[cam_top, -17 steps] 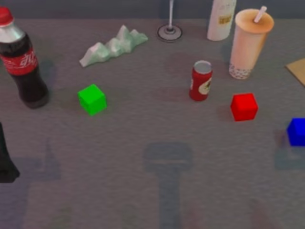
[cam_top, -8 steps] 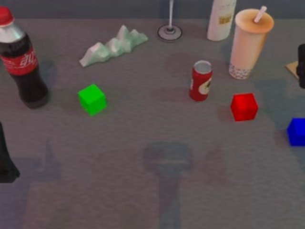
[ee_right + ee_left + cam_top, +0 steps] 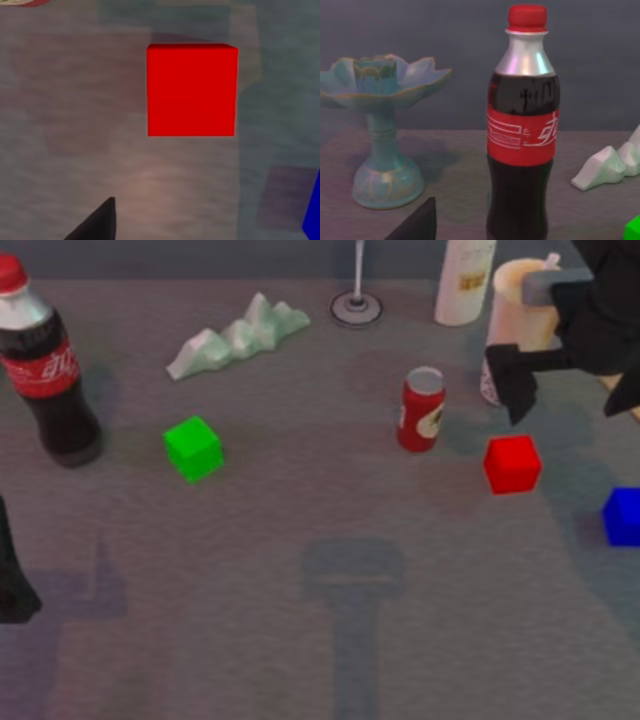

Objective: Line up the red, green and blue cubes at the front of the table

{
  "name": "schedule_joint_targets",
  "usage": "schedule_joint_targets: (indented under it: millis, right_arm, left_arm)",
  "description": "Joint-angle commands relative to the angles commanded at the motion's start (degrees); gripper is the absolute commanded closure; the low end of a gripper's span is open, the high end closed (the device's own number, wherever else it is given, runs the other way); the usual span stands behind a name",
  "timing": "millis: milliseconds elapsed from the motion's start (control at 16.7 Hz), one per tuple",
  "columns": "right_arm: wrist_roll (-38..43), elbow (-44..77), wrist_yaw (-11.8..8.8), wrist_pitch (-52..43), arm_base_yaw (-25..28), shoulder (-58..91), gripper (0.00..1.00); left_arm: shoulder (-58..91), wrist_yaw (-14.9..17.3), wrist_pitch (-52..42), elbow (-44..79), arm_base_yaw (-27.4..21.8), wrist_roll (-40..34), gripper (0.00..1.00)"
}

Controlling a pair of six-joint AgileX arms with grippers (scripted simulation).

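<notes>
The red cube (image 3: pixel 512 463) sits on the grey table (image 3: pixel 320 640) right of centre and fills the middle of the right wrist view (image 3: pixel 191 90). My right gripper (image 3: pixel 570 395) hangs open just behind and above it, fingers spread wide, holding nothing; one fingertip (image 3: pixel 102 222) shows in its wrist view. The blue cube (image 3: pixel 622 516) lies at the table's right edge, a sliver of that blue cube (image 3: pixel 314 215) showing in the right wrist view. The green cube (image 3: pixel 193 447) rests left of centre, and a corner of it (image 3: pixel 634 230) appears in the left wrist view. My left gripper (image 3: pixel 10 585) is parked at the left edge, open and empty.
A red soda can (image 3: pixel 421 408) stands just left of the red cube. Behind the right gripper are a milk-tea cup (image 3: pixel 520 310) and a white bottle (image 3: pixel 463 280). A cola bottle (image 3: pixel 45 360), a white rock piece (image 3: pixel 235 335) and a teal lotus stand (image 3: pixel 380 130) occupy the back left.
My right arm has come in from the right edge and now hangs over the table behind the red cube. All three cubes and the left arm have stayed put.
</notes>
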Motion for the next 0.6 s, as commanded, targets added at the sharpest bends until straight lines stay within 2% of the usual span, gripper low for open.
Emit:
schedule_joint_targets:
  millis: [300, 600]
  right_arm:
    - [1.08, 13.62, -0.03, -7.13, 1.81, 13.40, 0.00]
    - [1.21, 15.28, -0.04, -7.96, 2.05, 15.07, 0.00]
  left_arm:
    - [0.00, 0.00, 0.00, 0.00, 0.00, 0.00, 0.00]
    - [0.00, 0.00, 0.00, 0.00, 0.00, 0.00, 0.00]
